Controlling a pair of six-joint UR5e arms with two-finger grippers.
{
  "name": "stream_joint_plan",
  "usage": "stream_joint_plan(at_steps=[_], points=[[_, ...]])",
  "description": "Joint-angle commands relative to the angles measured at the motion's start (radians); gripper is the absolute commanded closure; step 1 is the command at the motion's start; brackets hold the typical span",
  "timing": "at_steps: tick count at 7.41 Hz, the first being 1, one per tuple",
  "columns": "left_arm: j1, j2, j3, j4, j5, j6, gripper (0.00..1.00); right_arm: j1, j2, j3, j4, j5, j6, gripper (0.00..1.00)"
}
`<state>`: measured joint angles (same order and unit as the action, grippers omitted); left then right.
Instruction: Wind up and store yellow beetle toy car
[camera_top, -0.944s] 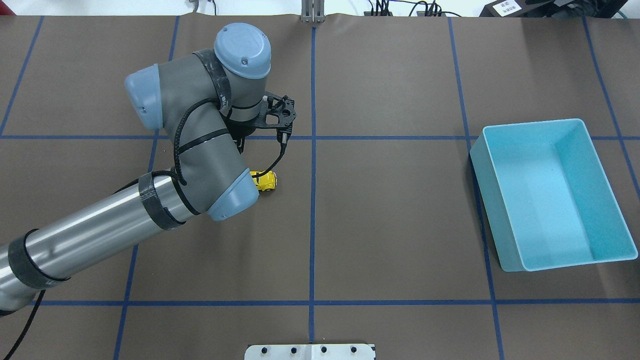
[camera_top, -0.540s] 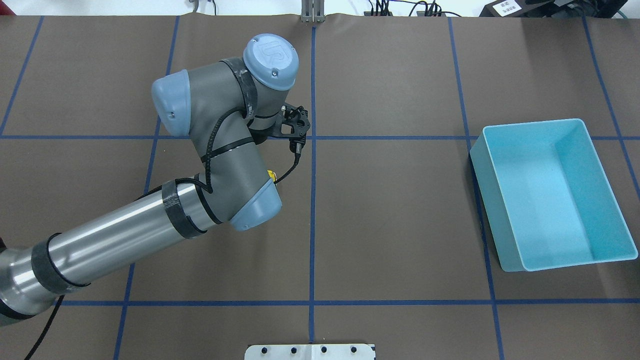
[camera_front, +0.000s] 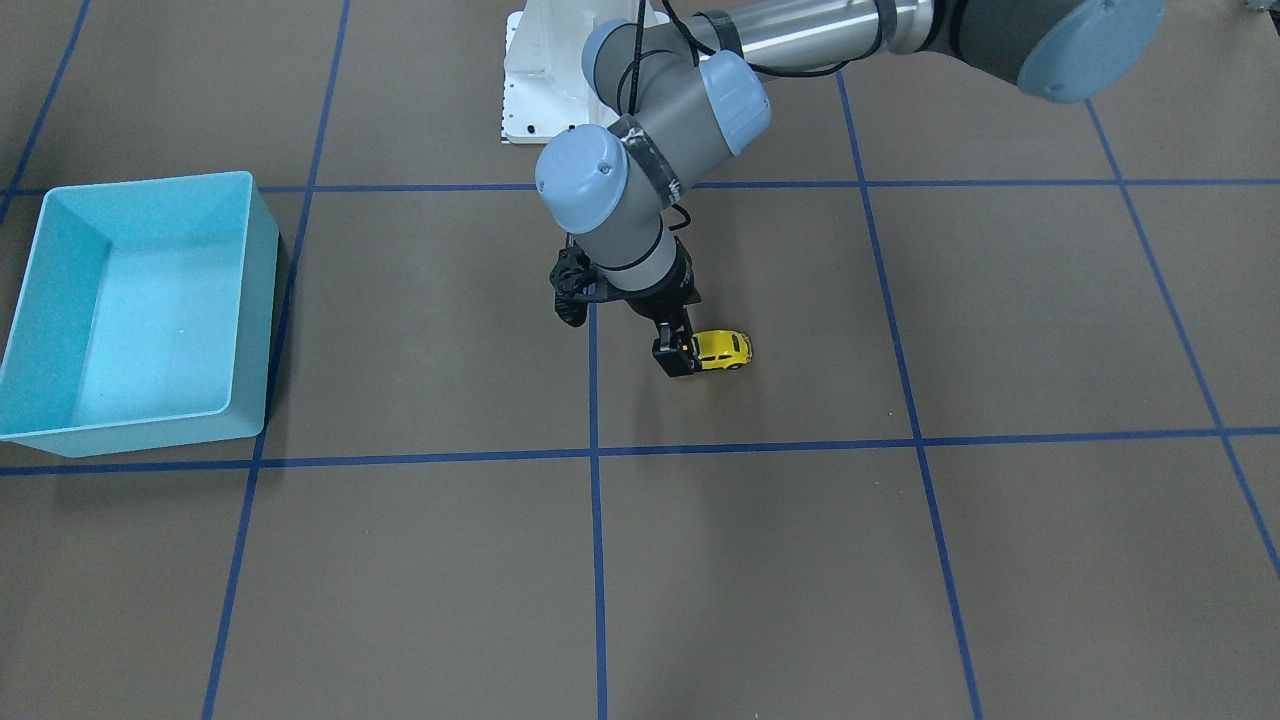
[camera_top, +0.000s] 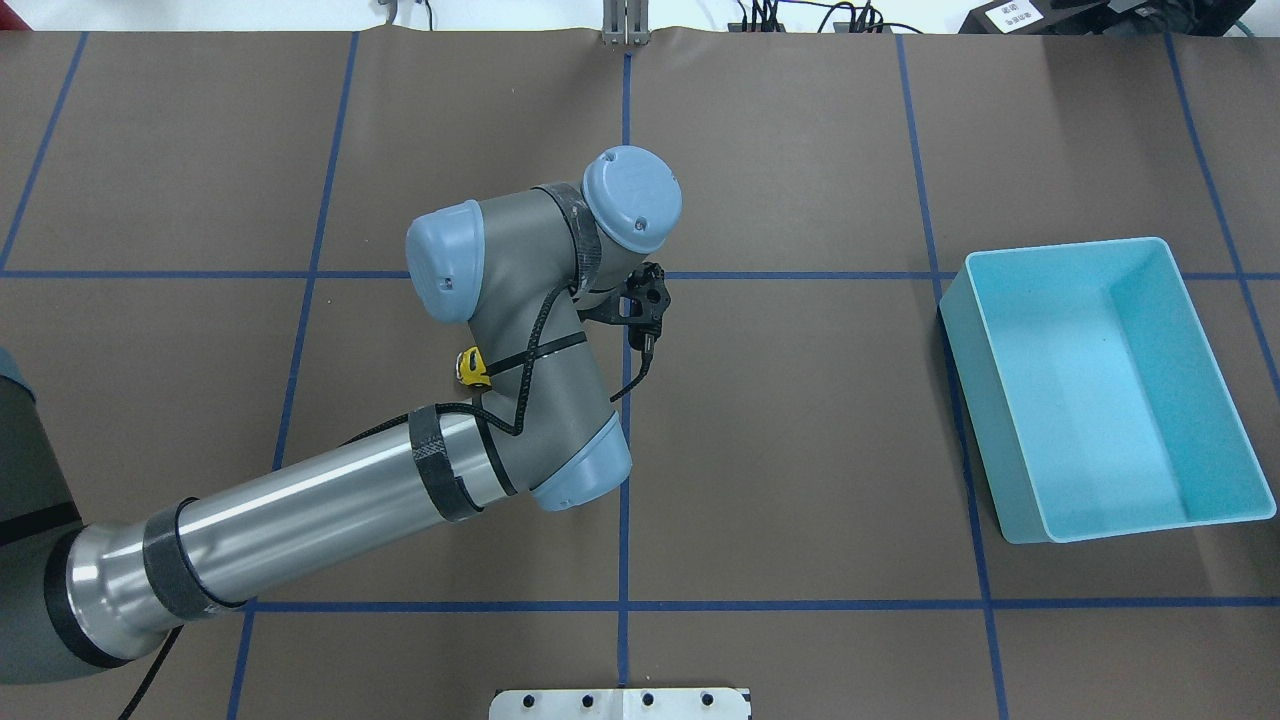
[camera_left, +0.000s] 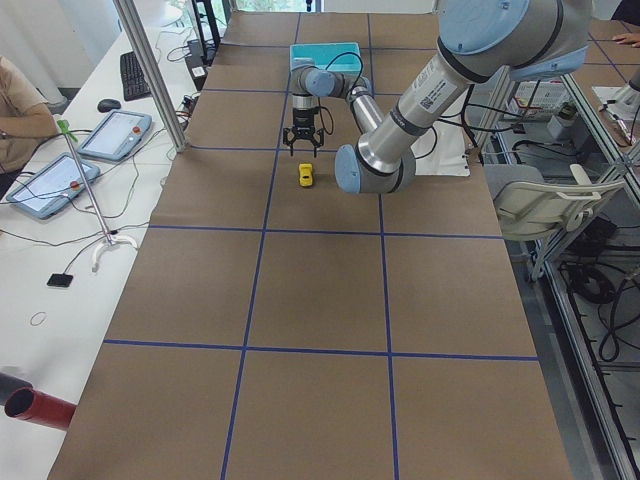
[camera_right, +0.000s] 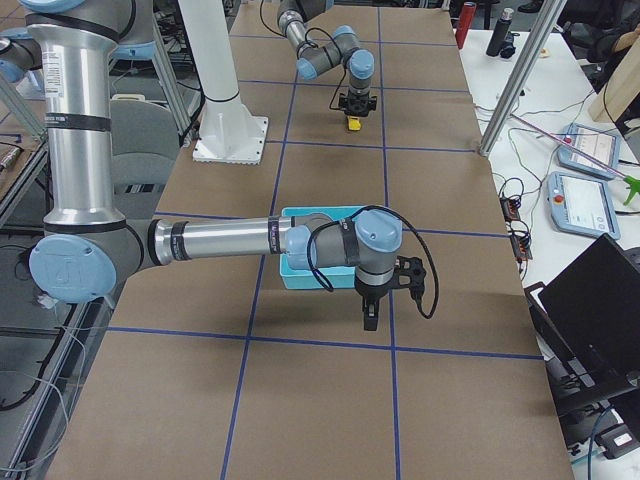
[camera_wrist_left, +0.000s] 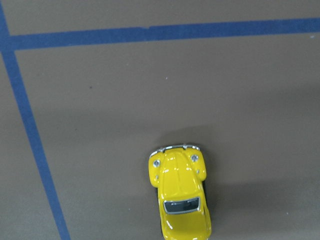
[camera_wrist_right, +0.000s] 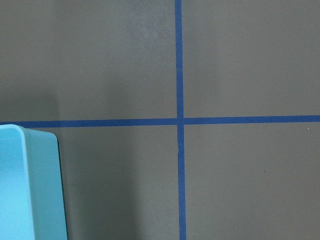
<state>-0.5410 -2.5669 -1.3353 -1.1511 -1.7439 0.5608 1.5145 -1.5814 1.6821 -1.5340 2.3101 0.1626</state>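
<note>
The yellow beetle toy car (camera_front: 722, 349) stands on its wheels on the brown table, free of any grip. It also shows in the overhead view (camera_top: 473, 366), half hidden by my left arm, and in the left wrist view (camera_wrist_left: 180, 195), with its headlights toward the top edge. My left gripper (camera_front: 675, 356) hangs low just beside one end of the car. It looks open and empty. My right gripper (camera_right: 368, 318) shows only in the exterior right view, near the light blue bin (camera_right: 300, 275). I cannot tell whether it is open or shut.
The light blue bin (camera_top: 975, 420) stands empty at the table's right side in the overhead view, far from the car; its corner shows in the right wrist view (camera_wrist_right: 30, 190). Blue tape lines cross the table. A white base plate (camera_front: 530, 80) lies behind my left arm.
My left arm has swung to the right in the overhead view. The car, at the wrist's right before, now shows to its left, a little left of where it stood.
</note>
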Motion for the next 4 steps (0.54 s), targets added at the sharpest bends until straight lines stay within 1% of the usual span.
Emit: stream_joint_plan(at_steps=[1, 4], points=[[0.003, 0.010, 0.028, -0.051, 0.003, -0.007, 0.17, 0.001, 0.003, -0.004, 0.000, 0.000, 0.000, 0.00], [0.003, 0.033, 0.036, -0.113, -0.011, -0.012, 0.17, 0.007, 0.001, -0.002, 0.000, 0.000, 0.000, 0.00]])
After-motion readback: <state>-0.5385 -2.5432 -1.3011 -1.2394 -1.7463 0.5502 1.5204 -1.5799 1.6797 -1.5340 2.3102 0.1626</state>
